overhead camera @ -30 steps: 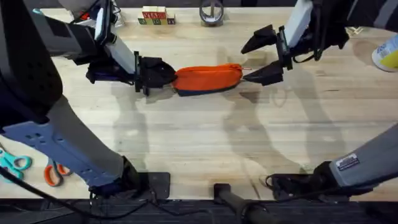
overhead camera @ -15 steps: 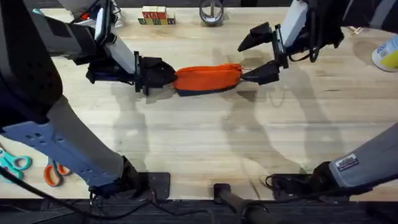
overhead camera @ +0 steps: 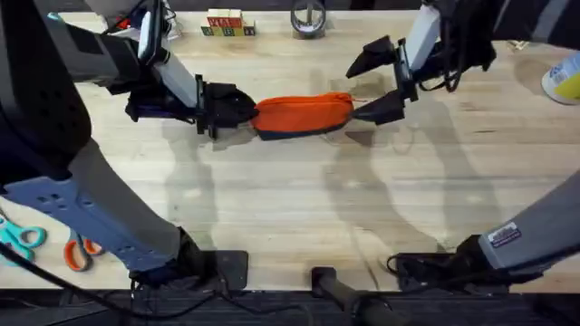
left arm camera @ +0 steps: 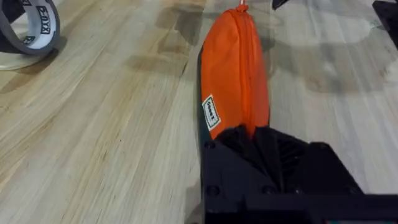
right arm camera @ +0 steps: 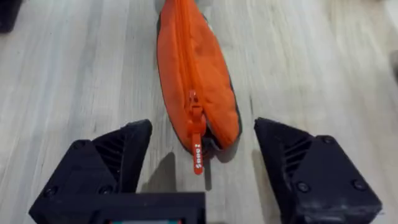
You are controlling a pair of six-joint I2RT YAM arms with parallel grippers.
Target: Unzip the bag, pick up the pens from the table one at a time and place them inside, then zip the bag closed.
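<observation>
The orange bag lies lengthwise on the table, its zipper closed along the top. My left gripper is shut on the bag's left end; in the left wrist view the black fingers clamp the bag. My right gripper stands open at the bag's right end, one finger on each side. In the right wrist view the bag ends between the fingers, and its orange zipper pull hangs toward my right gripper. The pens are out of view.
Teal scissors and orange scissors lie at the front left. A tape roll and wooden blocks sit at the far edge. A white and yellow container stands at the far right.
My right gripper has shifted a little left, closing in on the bag's right end, still open. The left gripper and the bag have not moved.
</observation>
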